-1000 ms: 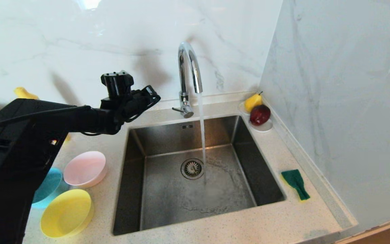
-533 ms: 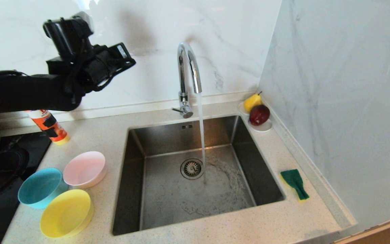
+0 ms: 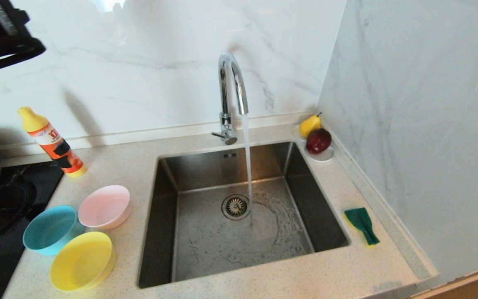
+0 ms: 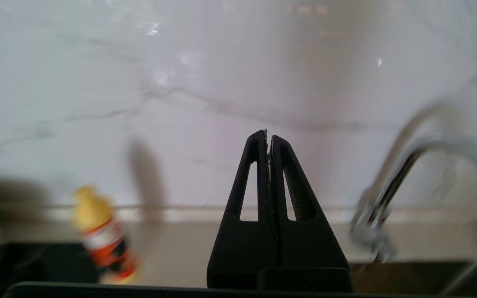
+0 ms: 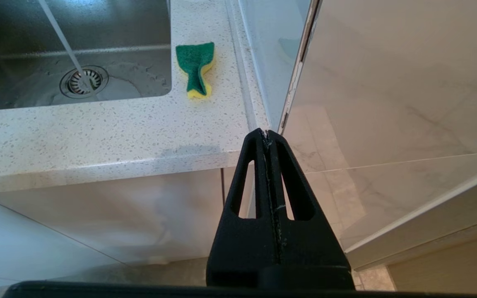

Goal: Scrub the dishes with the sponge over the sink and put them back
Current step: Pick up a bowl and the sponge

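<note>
L gripper (image 4: 268,138): fingers pressed together, nothing in them. It's up high well out from the back wall, top-left corner of your head view, well clear of the counter.
R gripper (image 5: 268,136): also pressed together, empty. Parked at the front counter edge, above counter height; not in head view.
sponge (image 3: 362,224): on the counter just right of the sink (image 3: 162,232), near the side wall. Green scour face up, yellow foam under, looks pinched/curled at the near end.
sponge handling: prob light, soft, compressible. I'd have you grip across the narrow width, mid-body, jaws squeezing foam; expect it to deform, so close firmly.
bowls: pink bowl (image 3: 104,207), blue bowl (image 3: 49,229), yellow bowl (image 3: 82,261) clustered left of the sink, all mouth up, touching or nearly.
bowl handling: look like thin plastic, so light, stiff, slick once wet. Take one by the rim, one finger inside, one outside. Pink is nearest the sink.
faucet (image 3: 231,89): water running, stream hits the basin just beside the drain (image 3: 235,206).
other: soap bottle (image 3: 51,142) back left, fruit saucer (image 3: 320,154) back right. Keep clear.
status: nothing picked yet imo.
</note>
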You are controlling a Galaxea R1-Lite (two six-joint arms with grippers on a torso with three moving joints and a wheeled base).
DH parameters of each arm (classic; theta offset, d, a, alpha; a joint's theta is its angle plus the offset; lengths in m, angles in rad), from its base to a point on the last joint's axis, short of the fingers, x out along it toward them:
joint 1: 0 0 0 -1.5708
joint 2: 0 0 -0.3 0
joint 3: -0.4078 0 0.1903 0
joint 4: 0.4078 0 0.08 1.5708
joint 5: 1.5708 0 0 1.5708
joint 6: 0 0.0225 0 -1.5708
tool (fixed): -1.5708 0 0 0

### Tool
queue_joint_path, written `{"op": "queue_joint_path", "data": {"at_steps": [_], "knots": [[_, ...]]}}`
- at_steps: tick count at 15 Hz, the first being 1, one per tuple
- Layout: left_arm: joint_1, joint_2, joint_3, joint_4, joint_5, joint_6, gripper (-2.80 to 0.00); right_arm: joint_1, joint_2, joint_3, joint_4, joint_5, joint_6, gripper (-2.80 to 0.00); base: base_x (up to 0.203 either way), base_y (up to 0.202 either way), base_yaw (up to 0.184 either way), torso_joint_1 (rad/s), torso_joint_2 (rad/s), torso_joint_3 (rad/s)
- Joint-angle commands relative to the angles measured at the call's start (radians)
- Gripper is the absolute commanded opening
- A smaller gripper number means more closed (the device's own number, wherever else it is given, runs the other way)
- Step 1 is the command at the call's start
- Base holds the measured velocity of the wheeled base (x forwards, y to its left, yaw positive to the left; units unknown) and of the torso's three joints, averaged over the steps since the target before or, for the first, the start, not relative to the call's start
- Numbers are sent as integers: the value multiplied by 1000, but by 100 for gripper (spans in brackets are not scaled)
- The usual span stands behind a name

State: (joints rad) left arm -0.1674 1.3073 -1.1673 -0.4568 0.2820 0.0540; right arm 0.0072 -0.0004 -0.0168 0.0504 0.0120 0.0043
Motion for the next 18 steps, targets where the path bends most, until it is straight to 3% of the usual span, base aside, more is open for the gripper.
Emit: {"op": "queue_joint_path", "data": {"at_steps": [1,6,11,14,15,16,18], "knots": [[6,-310,221,3,13,27,-280,0,-1,0,0,0,0,-280,0,0,0,0,0,0],[91,-776,744,13,34,53,-280,0,-1,0,0,0,0,-280,0,0,0,0,0,0],[148,-1110,1068,33,27,63,-280,0,-1,0,0,0,0,-280,0,0,0,0,0,0],[160,-1302,1166,197,-6,39,-280,0,-3,0,0,0,0,-280,0,0,0,0,0,0],[162,-1318,1170,278,-37,-28,-280,0,-1,0,0,0,0,-280,0,0,0,0,0,0],[163,-1312,1173,316,-129,-68,-280,0,-1,0,0,0,0,-280,0,0,0,0,0,0],[164,-1308,1183,364,-288,-16,-280,0,-1,0,0,0,0,-280,0,0,0,0,0,0]]}}
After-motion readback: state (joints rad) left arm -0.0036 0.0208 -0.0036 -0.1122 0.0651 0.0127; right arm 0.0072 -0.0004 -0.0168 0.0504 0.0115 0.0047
